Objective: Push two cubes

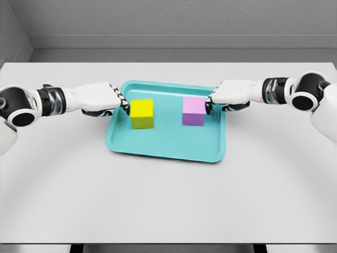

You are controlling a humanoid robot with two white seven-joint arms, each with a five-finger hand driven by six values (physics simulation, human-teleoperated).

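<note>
The left hand [102,99], smooth white shell with black-banded joints, reaches in from the left with its fingers curled together, holding nothing, fingertips at the left face of the yellow cube [142,113]. That cube is a plain, matte, sharp-edged block, just right of the left hand and touching or nearly touching its fingertips. It sits inside one shallow teal tray [163,150], a rounded-corner rectangle with a low raised rim and a smooth finish, resting on the flat pale grey table [168,205]. There are two cubes in all; the second, the pink cube [193,110], is the same shape and stands apart from the yellow one. The right hand [231,94] lies just beside its right face, fingers likewise curled and empty, fingertips against or nearly against the cube.
</note>
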